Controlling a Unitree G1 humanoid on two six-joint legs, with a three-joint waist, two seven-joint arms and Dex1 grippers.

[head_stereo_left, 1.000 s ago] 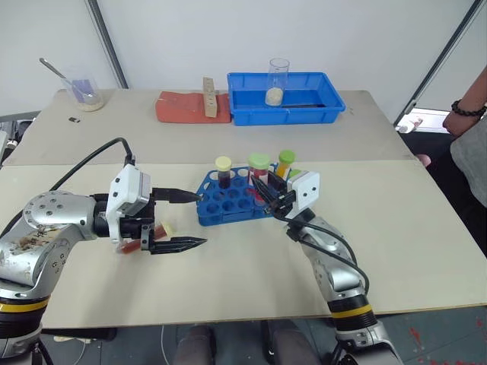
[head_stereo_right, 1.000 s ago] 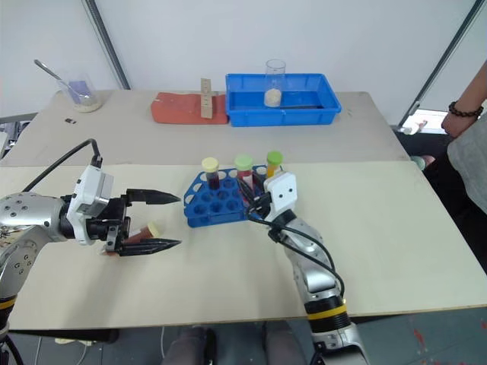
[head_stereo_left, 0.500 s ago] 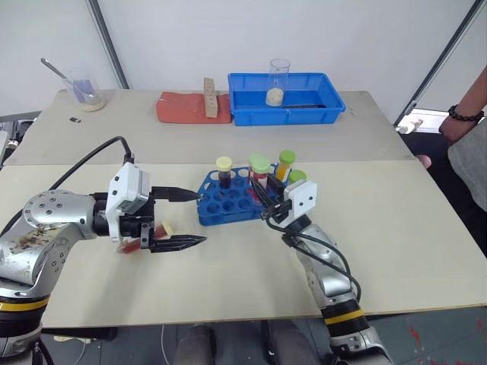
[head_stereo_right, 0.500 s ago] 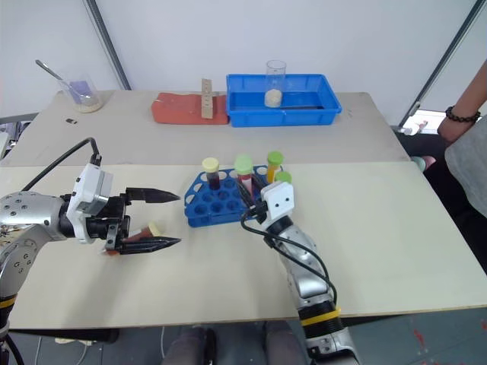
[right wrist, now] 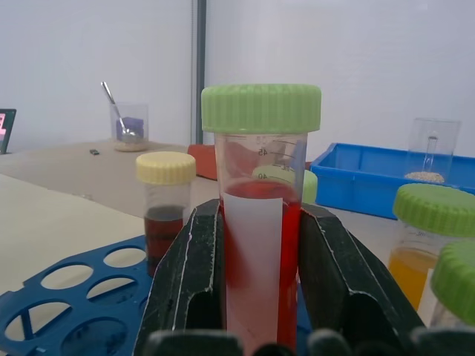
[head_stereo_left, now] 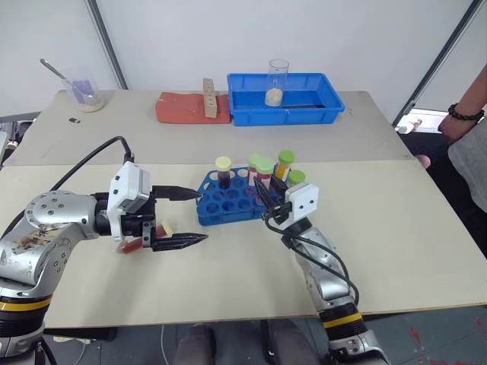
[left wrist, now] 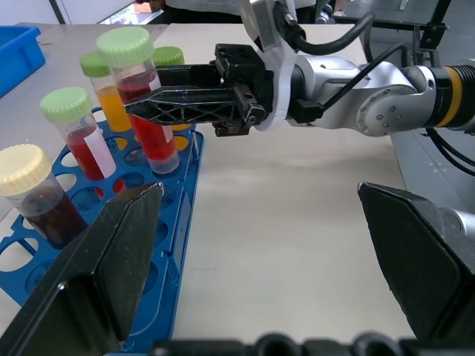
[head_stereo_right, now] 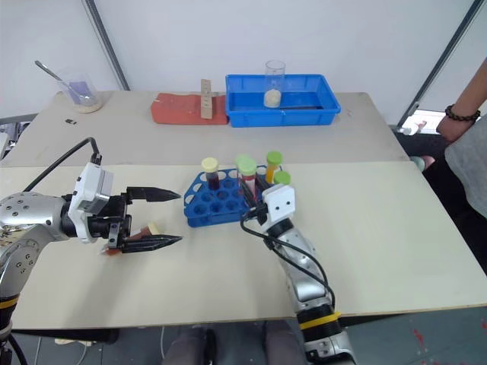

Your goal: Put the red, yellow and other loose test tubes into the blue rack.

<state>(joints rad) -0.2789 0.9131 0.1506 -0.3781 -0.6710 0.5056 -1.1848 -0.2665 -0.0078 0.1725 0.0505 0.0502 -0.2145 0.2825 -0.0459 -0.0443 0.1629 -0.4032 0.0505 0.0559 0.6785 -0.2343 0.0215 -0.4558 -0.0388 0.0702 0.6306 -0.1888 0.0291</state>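
My right gripper is shut on a test tube of red liquid with a green cap, held upright over the blue rack. Whether its lower end sits in a hole I cannot tell. In the rack stand a dark tube with a cream cap, an orange tube with a green cap and a red tube with a green cap. My left gripper hangs open to the left of the rack. Beside it on the table lies a loose red tube with a pale yellow cap.
At the back of the table stand a blue tray holding a glass beaker, a red mat with a wooden block, and a beaker with a spoon. A person's arm shows at the right edge.
The right wrist has tilted a little with the red tube still in its grip. The left gripper and the loose tube have stayed where they were.
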